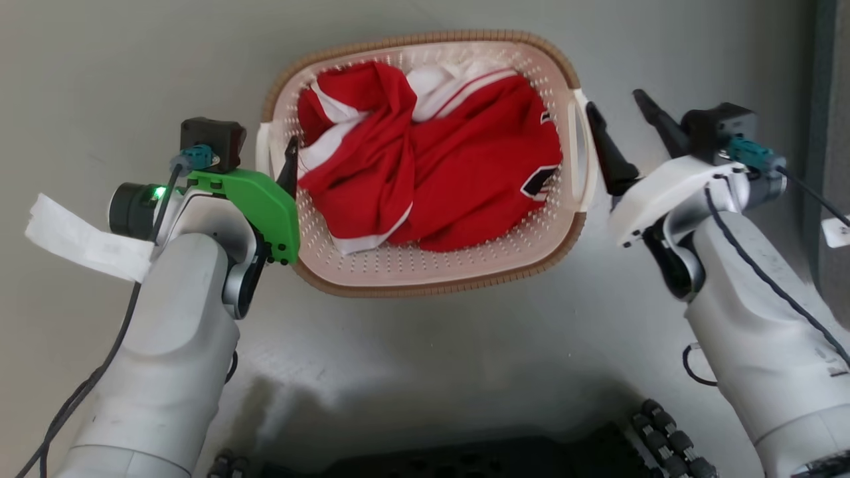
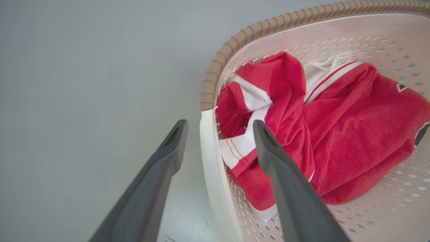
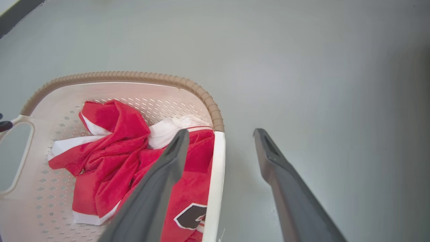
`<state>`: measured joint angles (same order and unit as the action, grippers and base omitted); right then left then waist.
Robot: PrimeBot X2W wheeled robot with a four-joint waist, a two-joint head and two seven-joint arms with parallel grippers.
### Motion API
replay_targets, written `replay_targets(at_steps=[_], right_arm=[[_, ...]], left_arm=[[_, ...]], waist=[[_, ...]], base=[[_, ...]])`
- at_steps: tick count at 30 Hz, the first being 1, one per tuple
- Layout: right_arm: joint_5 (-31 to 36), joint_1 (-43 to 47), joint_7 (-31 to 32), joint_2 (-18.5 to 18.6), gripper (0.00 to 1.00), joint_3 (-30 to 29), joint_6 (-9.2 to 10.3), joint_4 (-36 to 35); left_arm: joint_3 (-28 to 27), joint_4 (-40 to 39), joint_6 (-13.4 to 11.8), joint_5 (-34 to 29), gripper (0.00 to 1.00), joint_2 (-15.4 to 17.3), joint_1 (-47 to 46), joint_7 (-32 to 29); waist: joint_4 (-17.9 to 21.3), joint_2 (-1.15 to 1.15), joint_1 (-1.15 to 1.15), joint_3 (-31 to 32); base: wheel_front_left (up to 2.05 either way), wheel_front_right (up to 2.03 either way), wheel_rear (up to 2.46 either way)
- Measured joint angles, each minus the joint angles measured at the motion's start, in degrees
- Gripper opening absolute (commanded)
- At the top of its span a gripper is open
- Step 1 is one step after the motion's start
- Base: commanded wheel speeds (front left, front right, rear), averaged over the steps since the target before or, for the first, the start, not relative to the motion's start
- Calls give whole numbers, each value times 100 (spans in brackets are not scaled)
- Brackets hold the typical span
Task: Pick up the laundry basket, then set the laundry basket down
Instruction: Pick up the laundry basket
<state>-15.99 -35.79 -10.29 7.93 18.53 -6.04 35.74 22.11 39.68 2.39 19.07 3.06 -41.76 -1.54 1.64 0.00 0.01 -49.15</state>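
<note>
The laundry basket point(image 1: 465, 265) sits on the grey floor point(image 1: 99, 66) straight ahead of the robot, in the upper middle of the head view, with its open top facing up toward the camera. Its long axis runs across that view from the robot's left to its right, slightly askew, so that the two short ends with the white handles point toward the two arms and the long sides face toward and away from the robot. The brown woven-look rim point(image 1: 425, 36) curves around the far and near sides. A crumpled red and white garment point(image 1: 465, 166) lies inside and covers most of the perforated bottom. The left gripper point(image 2: 220, 125) is at the basket's left end with its two dark fingers spread apart: in the left wrist view one finger hangs over the bare floor outside, the other over the garment inside, and the left handle point(image 2: 215, 174) lies in the gap between them. The right gripper point(image 1: 615, 101) stands at the opposite end, its fingers likewise spread wide; in the right wrist view the right handle point(image 3: 215, 174) runs between them, the inner finger over the red cloth and the outer one over the floor. Whether any finger touches a handle cannot be told; neither pair is pressed against one.
</note>
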Motion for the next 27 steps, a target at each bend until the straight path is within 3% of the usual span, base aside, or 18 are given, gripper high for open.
replay_targets(at_steps=[13,14,15,27], right_arm=[[-19,-414,83,-83,100,168,-52,858],[-19,-465,101,-91,100,211,-53,902],[-30,-517,135,-115,0,220,-59,960],[-175,-803,169,-243,0,332,-152,1359]], left_arm=[[-38,909,169,158,100,-42,-499,-103],[-58,980,174,180,29,-44,-533,-125],[-79,1035,215,204,0,-45,-548,-127],[-77,1514,370,547,0,-242,-802,-141]], waist=[[33,0,0,-505],[28,0,0,-526],[23,0,-1,-546],[-25,0,-1,-552]], base=[[0,0,0],[0,0,0],[0,0,0],[0,0,0]])
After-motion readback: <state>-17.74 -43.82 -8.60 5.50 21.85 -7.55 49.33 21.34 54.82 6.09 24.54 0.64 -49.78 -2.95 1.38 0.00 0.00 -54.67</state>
